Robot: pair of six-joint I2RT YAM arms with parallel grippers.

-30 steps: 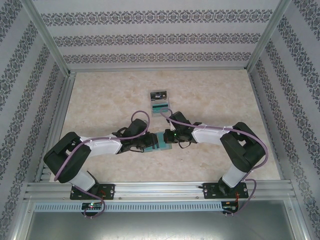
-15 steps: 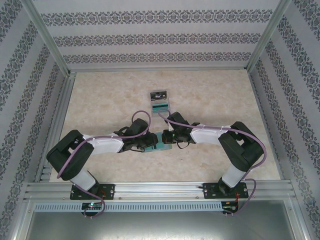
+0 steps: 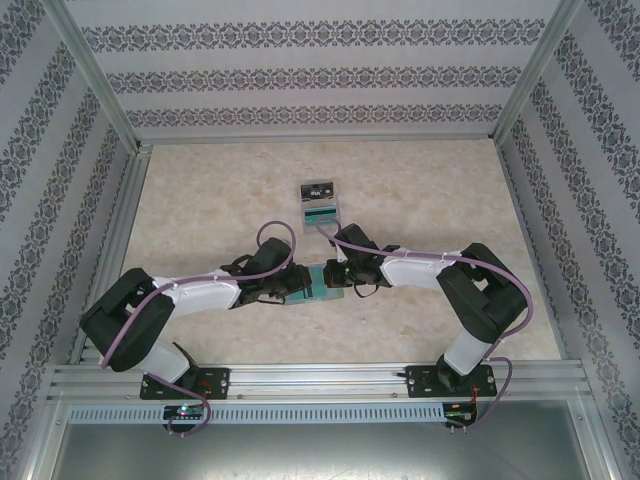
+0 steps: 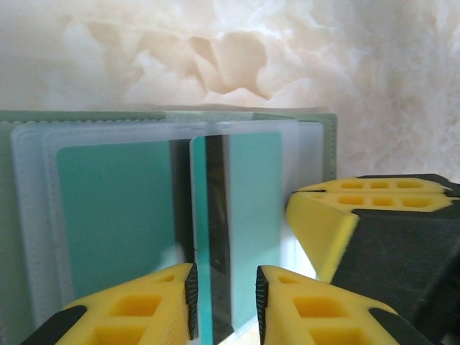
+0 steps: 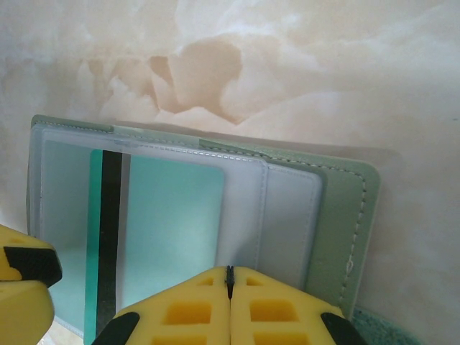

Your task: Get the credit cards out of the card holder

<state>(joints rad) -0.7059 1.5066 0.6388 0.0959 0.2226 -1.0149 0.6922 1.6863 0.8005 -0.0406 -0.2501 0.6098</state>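
The card holder (image 3: 322, 281) lies open on the table between my two grippers, sage green (image 5: 346, 215) with clear inner pockets. A teal credit card with a dark stripe (image 4: 216, 215) sticks partway out of a pocket toward the left gripper, and the right wrist view shows the same credit card (image 5: 109, 230). My left gripper (image 4: 224, 302) stands open, its pads either side of that card's near end (image 3: 303, 284). My right gripper (image 5: 230, 277) is shut, its tips down on the holder's clear pockets (image 3: 338, 276). Another teal card (image 4: 115, 215) sits inside the left pocket.
A pale grey tray (image 3: 306, 205) stands just beyond the holder, with a black card (image 3: 318, 188) and a teal card (image 3: 322, 213) in it. Patterned walls and metal rails (image 3: 110, 250) enclose the marble table (image 3: 220, 190).
The left arm's elbow has swung left and lower, and its gripper has edged slightly left. The right arm has barely moved.
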